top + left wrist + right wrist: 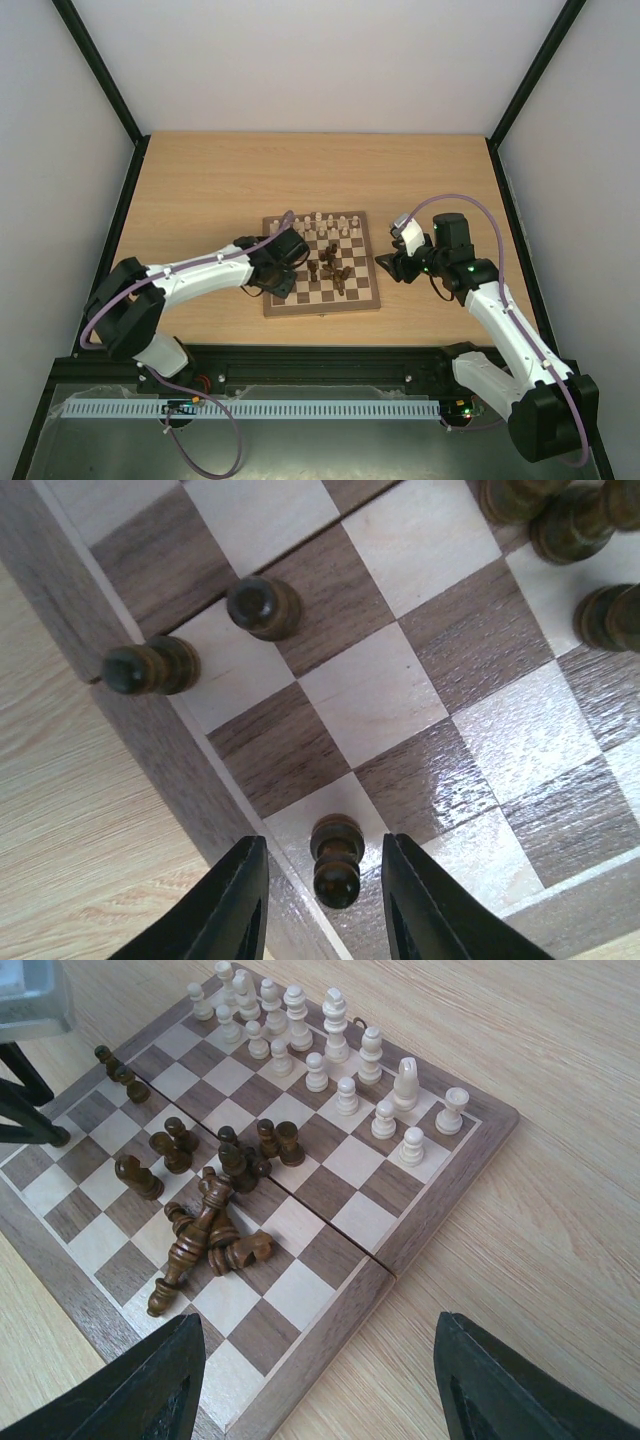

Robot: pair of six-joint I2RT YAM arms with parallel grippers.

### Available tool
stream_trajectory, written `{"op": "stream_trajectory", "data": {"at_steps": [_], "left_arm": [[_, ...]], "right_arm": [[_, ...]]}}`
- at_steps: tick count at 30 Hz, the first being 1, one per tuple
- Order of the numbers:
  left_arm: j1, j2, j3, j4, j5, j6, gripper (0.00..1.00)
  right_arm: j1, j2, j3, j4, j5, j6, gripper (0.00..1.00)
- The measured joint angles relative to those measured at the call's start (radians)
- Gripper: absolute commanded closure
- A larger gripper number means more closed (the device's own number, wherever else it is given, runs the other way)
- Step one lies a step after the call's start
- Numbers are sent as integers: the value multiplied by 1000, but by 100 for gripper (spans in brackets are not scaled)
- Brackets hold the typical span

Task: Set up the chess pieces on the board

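A pale wood-grain table (200, 190) fills a white-walled enclosure with black corner posts. The square wooden chessboard (320, 262), checkered dark brown and cream with a brown border, lies mid-table between the two arms.

The overhead view alone shows both arms. The left arm reaches in low from the left, with the left gripper (282, 285) over the board's left edge. The right arm is bent at the elbow, with the right gripper (392, 268) just beside the board's right edge, its jaws wide with nothing between them.

The right wrist view resolves the pieces. Turned pale cream pieces (330, 1050) stand upright in two rows along the far edge. Turned dark brown pieces (215, 1220) cluster mid-board, several lying across one another.

The left wrist view alone shows one small dark brown pawn (337, 865) upright on a cream edge square between the left gripper's black fingers (240, 905). The jaws stand partly apart, with a gap on each side of the pawn.
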Motion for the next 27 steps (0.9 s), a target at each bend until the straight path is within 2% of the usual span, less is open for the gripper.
{"op": "stream_trajectory", "data": {"at_steps": [1, 2, 3, 4, 5, 11, 13, 18, 21, 25, 26, 27], "left_arm": [[0, -3, 6, -10, -6, 2, 59], [0, -12, 17, -22, -13, 6, 51], [0, -24, 27, -29, -19, 11, 19], [0, -43, 37, -33, -24, 12, 3], [0, -70, 48, -33, -31, 21, 1], [22, -285, 116, -8, -155, 10, 1], [37, -313, 143, -2, -202, 7, 1], [64, -320, 101, 69, -240, 21, 1], [109, -334, 50, 111, -203, 19, 1], [162, -330, 48, 136, -247, -14, 1], [171, -312, 58, 133, -254, -16, 4], [176, -286, 71, 132, -254, -11, 12]], "right_arm": [[0, 0, 0, 0, 0, -2, 36], [0, 0, 0, 0, 0, -2, 36], [0, 0, 0, 0, 0, -2, 36], [0, 0, 0, 0, 0, -4, 36], [0, 0, 0, 0, 0, -5, 36], [0, 0, 0, 0, 0, -9, 36], [0, 0, 0, 0, 0, -9, 36], [0, 0, 0, 0, -1, -9, 36], [0, 0, 0, 0, -1, -9, 36], [0, 0, 0, 0, -1, -9, 36], [0, 0, 0, 0, -1, -9, 36], [0, 0, 0, 0, -1, -10, 36]]}}
